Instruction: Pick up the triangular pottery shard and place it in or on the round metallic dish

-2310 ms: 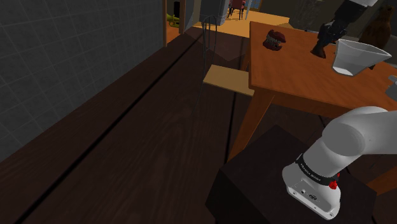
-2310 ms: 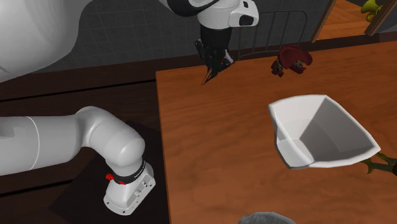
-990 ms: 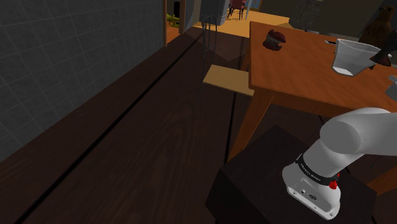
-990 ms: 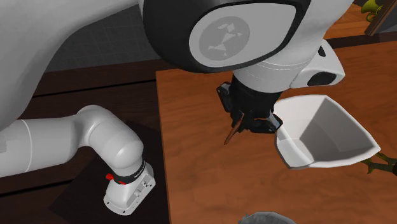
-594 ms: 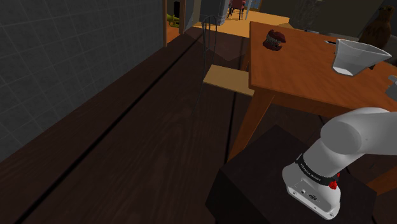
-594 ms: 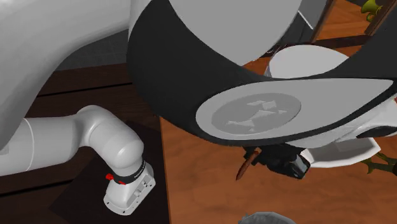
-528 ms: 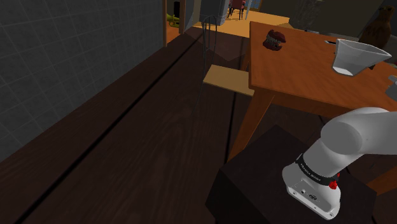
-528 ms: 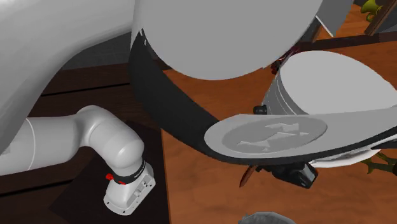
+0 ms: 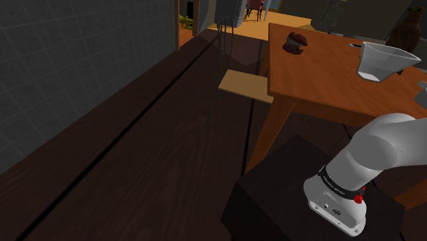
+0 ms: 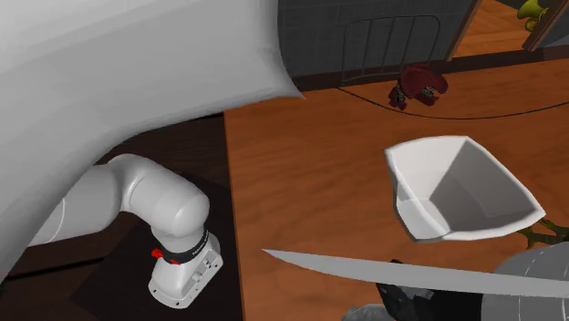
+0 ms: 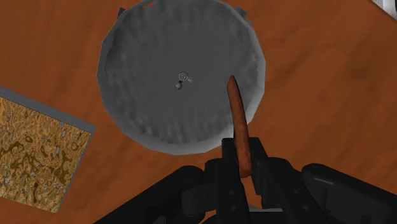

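Reddish-brown shard [image 11: 238, 130]: long, narrow, pointed. Pinched by its blunt end and hanging clear above the dish, tip over the dish's floor, between the centre knob and the rim.

Gripper [image 11: 242, 159]: black, closed on the shard, fingers tight against both of its faces.

Grey dish [image 11: 181, 76]: round, shallow, dull metal look, small knob at centre. Flat on the orange-brown tabletop [image 11: 318, 95]; nothing lying in it yet. Rim also at the lower edge of the second exterior view [image 10: 369, 313].

Mottled brown-and-yellow slab [image 11: 35, 153]: square-cornered, flat on the tabletop just beside the dish, not touching it.

White bowl [image 10: 460, 187]: angular, open, standing near the dish.

Dark red object [image 10: 418, 84]: farther from the dish than the bowl, well apart.

Change noted: 2.3 s ago, gripper and shard up by the dark red object, far from the dish; 1.0 s ago, alongside the white bowl; now directly above the dish. Shard carried along the tabletop with the hold unchanged.

Bearing on the task, as a judgement: pick-up done, carry all but done. Remaining: a short descent toward the dish, then release. Risk: a long shard let go off-centre and from height, liable to tip or skid over the rim; small shift toward the centre knob advisable first.
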Controlling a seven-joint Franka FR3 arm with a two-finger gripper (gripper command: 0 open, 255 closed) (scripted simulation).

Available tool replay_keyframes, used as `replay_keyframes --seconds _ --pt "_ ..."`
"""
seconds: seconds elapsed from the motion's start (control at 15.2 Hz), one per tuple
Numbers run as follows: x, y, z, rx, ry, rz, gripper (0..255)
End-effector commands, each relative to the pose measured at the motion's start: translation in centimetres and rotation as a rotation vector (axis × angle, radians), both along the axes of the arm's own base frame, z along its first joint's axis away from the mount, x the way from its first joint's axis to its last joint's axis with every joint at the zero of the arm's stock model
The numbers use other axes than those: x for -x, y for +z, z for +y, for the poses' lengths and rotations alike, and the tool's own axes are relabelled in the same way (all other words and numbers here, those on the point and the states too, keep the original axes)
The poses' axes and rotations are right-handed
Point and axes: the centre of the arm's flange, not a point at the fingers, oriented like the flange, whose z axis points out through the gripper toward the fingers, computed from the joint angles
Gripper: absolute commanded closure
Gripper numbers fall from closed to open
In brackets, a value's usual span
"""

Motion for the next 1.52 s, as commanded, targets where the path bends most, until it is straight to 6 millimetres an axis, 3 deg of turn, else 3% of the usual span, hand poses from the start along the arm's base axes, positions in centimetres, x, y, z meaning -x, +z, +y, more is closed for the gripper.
replay_keyframes --seconds 0.0,0.07,0.99,1.45 --pt "2.0 -0.1 -1.6 0.0 0.001 0.001 255" --pt "2.8 -0.1 -2.1 0.0 0.001 0.001 255" --pt "2.8 -7.8 -2.1 0.0 0.001 0.001 255" --pt "2.8 -7.8 -2.1 0.0 0.001 0.001 255"
